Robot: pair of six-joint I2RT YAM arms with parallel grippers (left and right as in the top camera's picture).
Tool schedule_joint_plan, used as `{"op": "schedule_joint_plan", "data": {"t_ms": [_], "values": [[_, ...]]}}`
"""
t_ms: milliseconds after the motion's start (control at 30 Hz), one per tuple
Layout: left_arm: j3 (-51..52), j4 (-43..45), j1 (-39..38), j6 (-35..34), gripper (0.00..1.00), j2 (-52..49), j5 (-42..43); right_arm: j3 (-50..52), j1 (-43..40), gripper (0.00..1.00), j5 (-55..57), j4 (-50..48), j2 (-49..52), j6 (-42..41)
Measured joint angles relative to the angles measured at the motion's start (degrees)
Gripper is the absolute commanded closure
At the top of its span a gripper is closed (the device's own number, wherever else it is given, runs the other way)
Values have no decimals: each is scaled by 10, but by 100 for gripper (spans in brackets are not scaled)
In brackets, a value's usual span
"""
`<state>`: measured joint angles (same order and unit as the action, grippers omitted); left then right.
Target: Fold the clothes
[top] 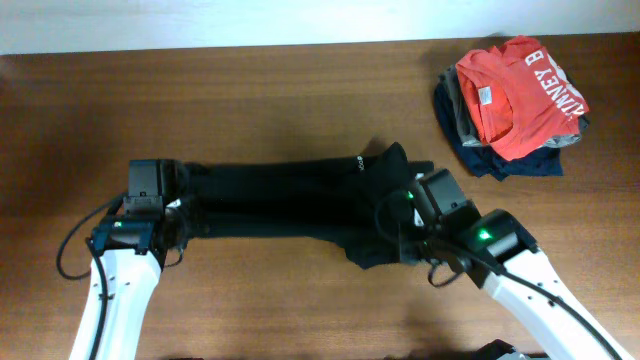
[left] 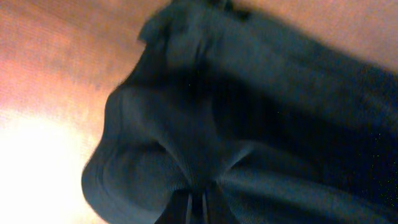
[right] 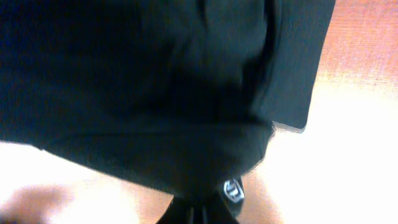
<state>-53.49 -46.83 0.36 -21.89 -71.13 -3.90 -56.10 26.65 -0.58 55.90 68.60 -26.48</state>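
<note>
The black T-shirt (top: 290,200) lies across the middle of the table as a long folded strip, its tiny white logo (top: 362,160) near the right end. My left gripper (top: 178,218) is shut on the shirt's left end; in the left wrist view the fabric (left: 205,106) bunches into the jaws (left: 198,208). My right gripper (top: 400,235) is shut on the shirt's right end; in the right wrist view the black cloth (right: 161,87) fills much of the frame and gathers at the jaws (right: 198,211).
A pile of folded garments stands at the back right: a red-orange shirt with white lettering (top: 520,85) on top of grey and navy pieces (top: 500,160). The brown wooden table (top: 250,90) surrounds the shirt.
</note>
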Motion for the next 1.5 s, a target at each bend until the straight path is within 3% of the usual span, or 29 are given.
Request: {"op": "schedule_joint_plan", "data": {"t_ms": [300,633,667,733,767,833,1033,1267,1500], "values": [[-1,104,0,0,100,-56,-6,-1,-1,96,63,-160,109,32],[-2,181,0,3,99,-178,-9,-1,-35,96,72,-264,223,49],[-2,190,0,5,88,-190,-8,-1,-42,80,72,-273,231,51],[-3,208,0,10,39,-214,-11,-1,-57,41,69,-297,243,61],[-3,213,0,13,24,-222,-15,-1,-60,31,70,-301,244,66],[-3,220,0,15,5,-236,-25,-2,-70,19,67,-300,245,77],[-35,160,7,17,1,-241,-37,-60,-78,12,56,-203,230,101],[-180,12,27,62,1,-238,-41,-159,-78,3,53,-114,169,119],[-198,-11,51,108,1,-237,-17,-162,-78,2,23,-87,172,122]]}}
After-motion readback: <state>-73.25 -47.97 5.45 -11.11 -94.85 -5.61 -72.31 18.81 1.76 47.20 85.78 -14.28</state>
